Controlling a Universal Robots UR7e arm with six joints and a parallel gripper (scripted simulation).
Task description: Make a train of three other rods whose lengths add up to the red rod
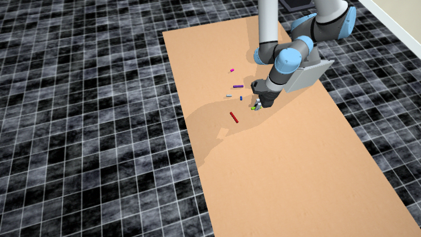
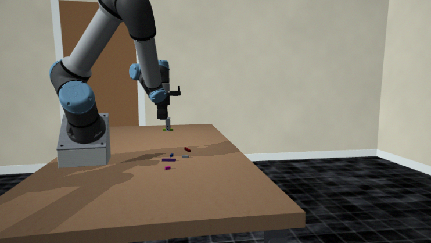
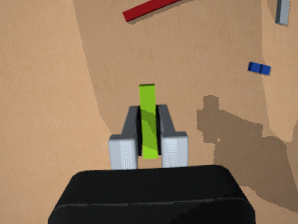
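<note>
My gripper (image 1: 257, 106) (image 2: 168, 128) (image 3: 148, 120) is shut on the lime rod (image 1: 253, 108) (image 2: 164, 129) (image 3: 147, 97), gripping it across its sides and holding it level above the table. Two short blue rods (image 1: 240, 97) (image 2: 171, 154) (image 3: 259, 68) seem to lie end to end, with a thin dark line between them in the wrist view. The red rod (image 1: 234, 117) (image 2: 187, 149) (image 3: 152, 9) lies slanted, apart from them.
The grey rod (image 1: 228, 95) (image 2: 185, 156) (image 3: 282, 11) and the purple rod (image 1: 238, 86) (image 2: 168, 160) lie near the blue rods. The magenta rod (image 1: 232, 70) (image 2: 167, 168) lies beyond the purple one. The arm's shadow crosses the table (image 1: 280, 164) (image 2: 235, 196).
</note>
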